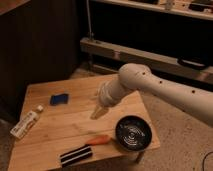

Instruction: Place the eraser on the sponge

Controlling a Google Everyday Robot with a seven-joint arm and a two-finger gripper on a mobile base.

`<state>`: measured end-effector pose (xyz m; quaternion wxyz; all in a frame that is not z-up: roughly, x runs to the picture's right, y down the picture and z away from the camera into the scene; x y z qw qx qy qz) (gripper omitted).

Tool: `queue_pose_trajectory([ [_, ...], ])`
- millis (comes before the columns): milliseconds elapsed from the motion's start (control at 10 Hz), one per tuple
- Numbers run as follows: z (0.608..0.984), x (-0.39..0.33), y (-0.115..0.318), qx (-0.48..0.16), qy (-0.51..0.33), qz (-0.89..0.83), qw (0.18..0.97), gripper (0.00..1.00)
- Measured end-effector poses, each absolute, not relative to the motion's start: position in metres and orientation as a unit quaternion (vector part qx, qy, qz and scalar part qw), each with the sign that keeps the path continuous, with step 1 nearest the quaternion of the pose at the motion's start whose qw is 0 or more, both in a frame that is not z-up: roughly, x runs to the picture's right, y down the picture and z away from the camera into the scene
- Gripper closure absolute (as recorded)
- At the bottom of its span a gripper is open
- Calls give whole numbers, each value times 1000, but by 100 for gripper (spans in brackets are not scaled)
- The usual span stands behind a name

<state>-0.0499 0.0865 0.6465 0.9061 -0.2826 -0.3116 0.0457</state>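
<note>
The eraser, a flat black block with white stripes, lies near the front edge of the wooden table. The sponge, a small blue pad, rests toward the table's back left. My gripper hangs over the middle of the table at the end of the white arm, pointing down and to the left. It sits well to the right of the sponge and above and behind the eraser, touching neither.
A black round bowl stands at the table's front right. An orange carrot lies between the bowl and the eraser. A white capped tube rests at the left edge. Dark cabinets and a metal rail stand behind.
</note>
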Motion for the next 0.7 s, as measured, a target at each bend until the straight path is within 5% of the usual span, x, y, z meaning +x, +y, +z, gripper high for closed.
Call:
queue_pose_trajectory([
  [700,658,-39,141,-338,-341,57,875,35],
])
